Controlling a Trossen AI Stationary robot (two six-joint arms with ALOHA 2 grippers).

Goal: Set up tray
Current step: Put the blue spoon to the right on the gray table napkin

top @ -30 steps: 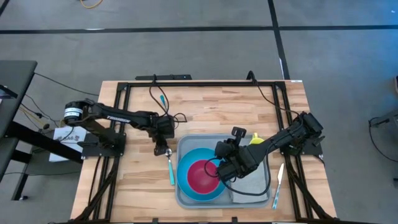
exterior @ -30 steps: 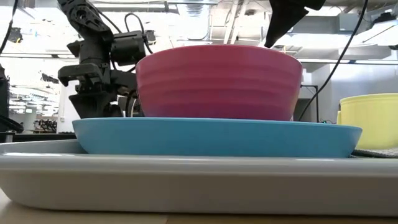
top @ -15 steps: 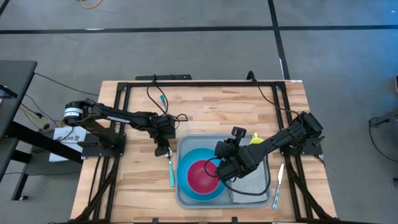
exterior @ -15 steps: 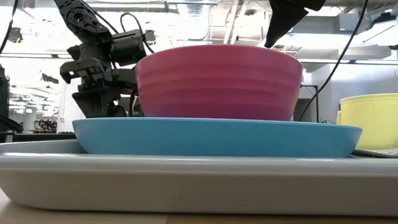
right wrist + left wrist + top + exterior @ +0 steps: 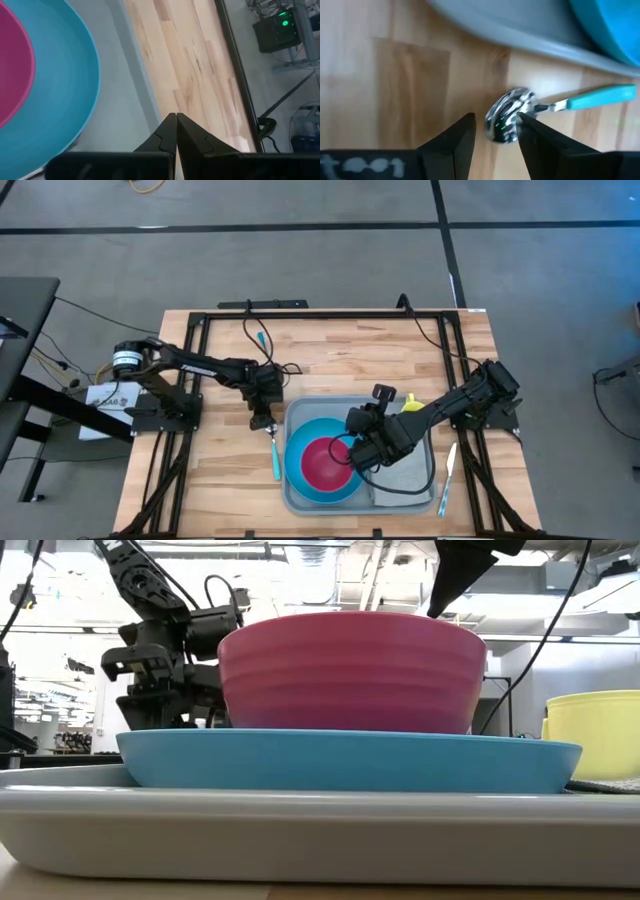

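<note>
While the tray [image 5: 300,412] lies at the surface's near edge, the spoon [image 5: 512,114] rests just off its left rim. The left gripper [image 5: 496,131], partly open over the bowl end, should be lowered squarely before closing. The right gripper [image 5: 175,131] hangs closed over the tray.

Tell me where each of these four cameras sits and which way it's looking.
High view: overhead, straight down on the table; both arms show.
Low view: table height, level across the tray; the left gripper behind.
Left wrist view: above the spoon; open fingers show.
Right wrist view: above the plate; shut fingers show.
All four share the tray and plate.
</note>
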